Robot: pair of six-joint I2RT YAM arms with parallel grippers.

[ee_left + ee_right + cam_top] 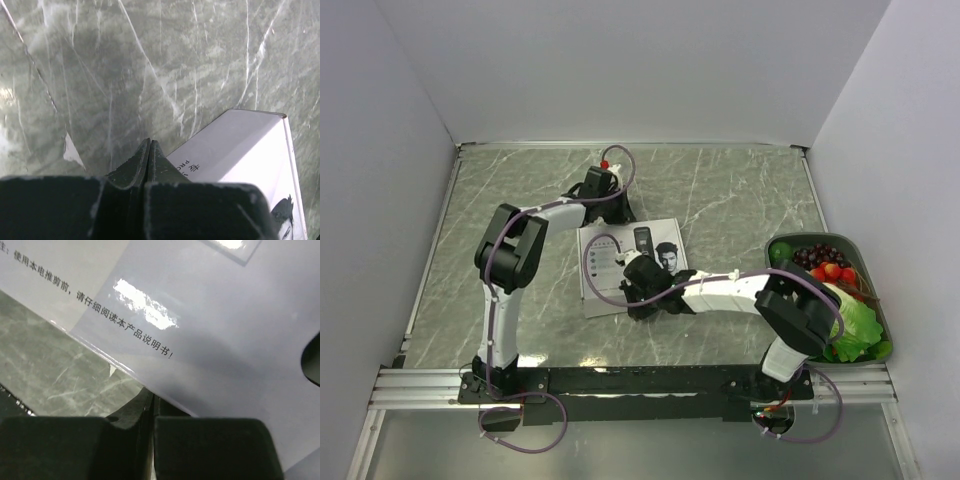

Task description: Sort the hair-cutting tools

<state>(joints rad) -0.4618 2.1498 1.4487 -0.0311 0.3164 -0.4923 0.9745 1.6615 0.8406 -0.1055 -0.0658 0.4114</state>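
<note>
The hair-cutting tools are out of view. A flat white box (630, 262) with a printed man's face and a dark clipper picture lies at the table's middle. My left gripper (620, 213) is shut and empty, low over the marble just past the box's far edge; the left wrist view shows its tips (150, 143) beside the box's corner (240, 150). My right gripper (636, 306) is shut at the box's near edge. In the right wrist view its fingertips (145, 402) reach under the white box edge (200, 355), which hides their ends.
A green tray (820, 237) with grapes, tomatoes and lettuce stands at the right edge, beside the right arm's elbow. A small white scrap (72, 150) lies on the marble near the left gripper. White walls close in the table at the back and sides.
</note>
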